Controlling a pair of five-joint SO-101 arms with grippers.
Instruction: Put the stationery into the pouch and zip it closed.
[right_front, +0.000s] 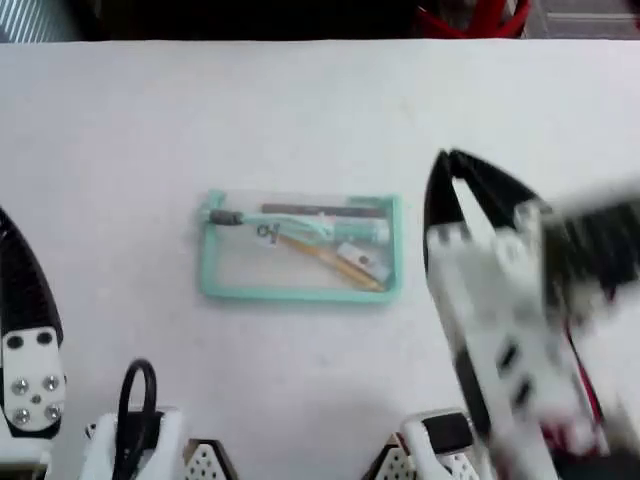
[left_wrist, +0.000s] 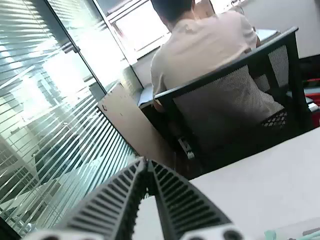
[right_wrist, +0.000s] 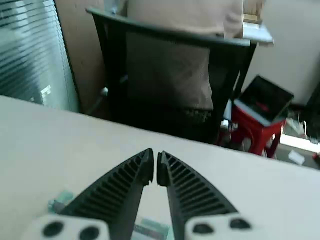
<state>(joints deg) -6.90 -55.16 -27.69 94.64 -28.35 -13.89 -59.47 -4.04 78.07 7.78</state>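
The right end effector (right_front: 447, 162), closed on nothing, hangs just off the short end of the pouch (right_front: 300, 294) that faces the right edge of the surface (right_front: 320, 110), nearer than the closed left end effector (left_wrist: 146, 170); the pouch lies lengthwise in the middle of the surface, parallel to the near edge.

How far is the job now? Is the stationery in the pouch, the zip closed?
Done: the stationery lies inside the pouch. In hand: nothing; the left gripper and right gripper are shut, empty, off the pouch. Left: perhaps nothing; the zip pull sits at one end, but I cannot confirm closure.
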